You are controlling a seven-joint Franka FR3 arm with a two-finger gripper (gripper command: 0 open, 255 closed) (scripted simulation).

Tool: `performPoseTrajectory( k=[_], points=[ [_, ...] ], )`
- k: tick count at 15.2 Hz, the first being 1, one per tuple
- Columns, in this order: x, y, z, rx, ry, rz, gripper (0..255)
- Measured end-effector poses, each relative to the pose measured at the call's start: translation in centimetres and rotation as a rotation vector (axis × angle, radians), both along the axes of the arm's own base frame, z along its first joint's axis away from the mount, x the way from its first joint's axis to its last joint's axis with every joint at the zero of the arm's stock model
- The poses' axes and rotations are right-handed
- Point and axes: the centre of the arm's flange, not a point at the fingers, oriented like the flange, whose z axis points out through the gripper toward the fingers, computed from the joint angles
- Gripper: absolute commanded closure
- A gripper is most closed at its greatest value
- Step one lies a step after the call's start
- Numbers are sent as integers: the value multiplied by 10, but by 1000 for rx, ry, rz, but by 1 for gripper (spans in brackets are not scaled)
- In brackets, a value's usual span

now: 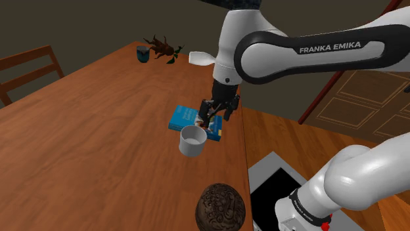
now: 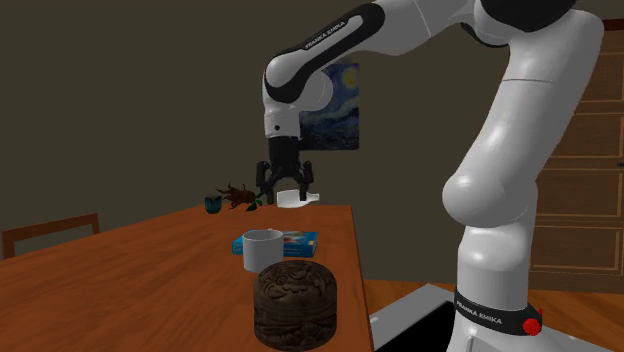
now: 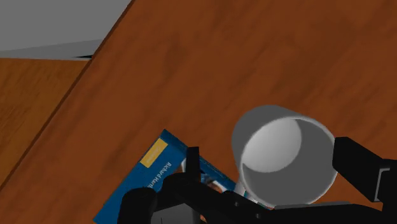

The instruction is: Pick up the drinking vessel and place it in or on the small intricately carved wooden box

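Observation:
A white mug stands upright and empty on the wooden table, touching the near edge of a blue book. My black gripper hangs open above the book and mug, holding nothing. In the second exterior view the gripper is above the mug. The wrist view looks down into the mug, which lies between the spread fingers but below them. The dark carved round box sits near the table's front edge, a short way in front of the mug.
A plant with bare brown roots, a teal cup and a white bottle on its side are at the table's far end. A wooden chair is at the shoulder view's left. The table's edge runs just beside the mug and book.

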Motion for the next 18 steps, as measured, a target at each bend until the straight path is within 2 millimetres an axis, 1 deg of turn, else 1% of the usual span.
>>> performPoseTrajectory(
  k=[2, 3, 5, 7, 8, 9, 11, 14, 16, 18],
  points=[
    [10, 20, -14, -7, -1, -5, 0],
    [13, 31, -23, -11, 0, -8, 0],
    [27, 50, -38, -17, -1, -14, 0],
    [36, 72, -56, -24, -1, -19, 0],
    [40, 79, -65, -27, -1, -22, 0],
    [47, 90, -73, -29, -1, -24, 0],
    [51, 95, -82, -31, -1, -27, 0],
    [50, 97, -98, -32, -1, -28, 0],
    [49, 95, -109, -32, -1, -28, 0],
    [49, 95, -114, -32, -1, -28, 0]
  ],
)
